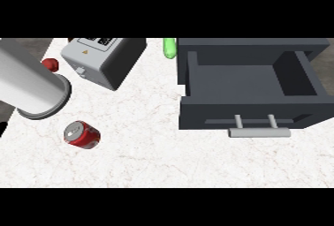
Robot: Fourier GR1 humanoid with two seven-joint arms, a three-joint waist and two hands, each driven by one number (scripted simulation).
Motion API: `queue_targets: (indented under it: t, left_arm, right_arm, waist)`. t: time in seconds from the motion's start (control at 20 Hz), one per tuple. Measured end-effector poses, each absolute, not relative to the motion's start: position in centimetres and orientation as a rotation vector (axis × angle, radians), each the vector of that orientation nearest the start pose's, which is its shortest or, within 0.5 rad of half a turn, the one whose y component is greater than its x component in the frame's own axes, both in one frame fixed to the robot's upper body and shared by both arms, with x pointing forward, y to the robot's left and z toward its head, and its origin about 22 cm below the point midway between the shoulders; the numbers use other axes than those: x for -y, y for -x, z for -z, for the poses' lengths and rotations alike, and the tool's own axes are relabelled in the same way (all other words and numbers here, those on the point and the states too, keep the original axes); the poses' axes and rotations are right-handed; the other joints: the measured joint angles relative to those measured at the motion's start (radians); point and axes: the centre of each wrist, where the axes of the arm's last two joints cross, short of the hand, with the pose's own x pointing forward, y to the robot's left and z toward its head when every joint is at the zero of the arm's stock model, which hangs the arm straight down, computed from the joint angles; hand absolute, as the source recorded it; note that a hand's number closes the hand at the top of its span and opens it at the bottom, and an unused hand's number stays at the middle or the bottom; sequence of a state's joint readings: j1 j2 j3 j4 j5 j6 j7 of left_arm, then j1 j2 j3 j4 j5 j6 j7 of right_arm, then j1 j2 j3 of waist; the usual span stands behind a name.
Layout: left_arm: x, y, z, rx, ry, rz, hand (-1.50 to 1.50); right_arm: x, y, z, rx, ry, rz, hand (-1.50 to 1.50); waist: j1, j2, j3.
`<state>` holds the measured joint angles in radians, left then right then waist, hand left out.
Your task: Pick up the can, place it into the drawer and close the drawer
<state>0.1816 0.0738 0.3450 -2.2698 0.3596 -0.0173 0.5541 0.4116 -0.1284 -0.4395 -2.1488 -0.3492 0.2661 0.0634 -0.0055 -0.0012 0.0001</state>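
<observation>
A: How far along can the task be judged to be?

B: Nothing of it is shown as done. The drawer (254,84) is seen pulled out from its dark cabinet, its inside bare, with the grey handle (259,131) facing the view's lower edge. The can (82,134) has not been lifted; it is found on the white counter (169,163), well apart from the drawer, toward the view's left. Picking, placing and closing are all judged to be left.

A: And the hands?

B: Of the hands just a black tip is shown at the left edge, so whether they are wide, narrow or holding anything cannot be told. A large pale cylinder (29,86) is seen coming in at the upper left, and what it belongs to cannot be settled.

A: How is the can set?

B: It is seen standing upright, from above at an angle. Its silver top with the pull tab is seen toward the upper left, and the red body runs away toward the lower right.

A: Anything smaller to be noted?

B: A grey box (104,59) is stood behind the can, a small red object (51,64) beside it, and a green object (169,47) by the cabinet's back corner.
</observation>
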Motion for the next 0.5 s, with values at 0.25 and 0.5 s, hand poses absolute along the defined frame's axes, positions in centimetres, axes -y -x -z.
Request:
queue_targets:
  t: [0.25, 0.5]
  left_arm:
    - [-30.1, -16.6, -12.5, 1.576, -0.013, -0.304, -1.5]
    - [-30.2, -18.9, -10.7, 1.548, -0.02, -0.311, -1.5]
  right_arm:
    - [35.8, -10.3, -9.5, 1.783, 0.199, 0.105, -1.5]
    - [36.9, -10.1, -9.7, 1.783, 0.201, 0.102, -1.5]
  waist:
    - [0.0, 0.0, 0.0]
    - [0.0, 0.001, 0.0]
